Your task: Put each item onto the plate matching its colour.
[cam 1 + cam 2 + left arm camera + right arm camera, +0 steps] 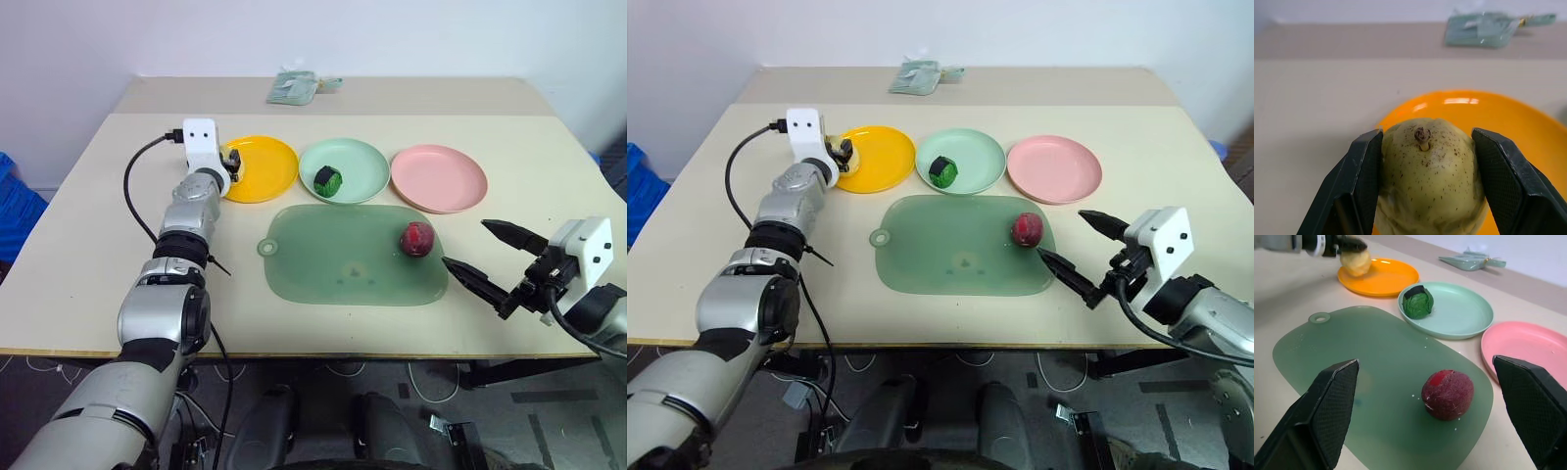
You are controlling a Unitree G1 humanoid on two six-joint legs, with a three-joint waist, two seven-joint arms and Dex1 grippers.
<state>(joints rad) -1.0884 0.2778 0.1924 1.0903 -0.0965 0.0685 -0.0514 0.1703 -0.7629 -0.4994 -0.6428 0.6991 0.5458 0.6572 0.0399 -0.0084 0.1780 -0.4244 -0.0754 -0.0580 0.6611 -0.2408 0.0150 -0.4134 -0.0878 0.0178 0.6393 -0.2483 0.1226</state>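
Glossy plastic yellow plate [1508, 122]; speckled, smooth-skinned pale yellow pear [1427, 181]; matt, grainy dark red fruit [1447, 394]; translucent green board [353, 257]; matt desk [88, 255].

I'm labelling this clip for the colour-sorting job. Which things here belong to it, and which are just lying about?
Part of the job: yellow plate, mint green plate, pink plate, pale yellow lump held in the left gripper, dark green ball, dark red lump, open right gripper.

Lying about: green board, clear packet, table.
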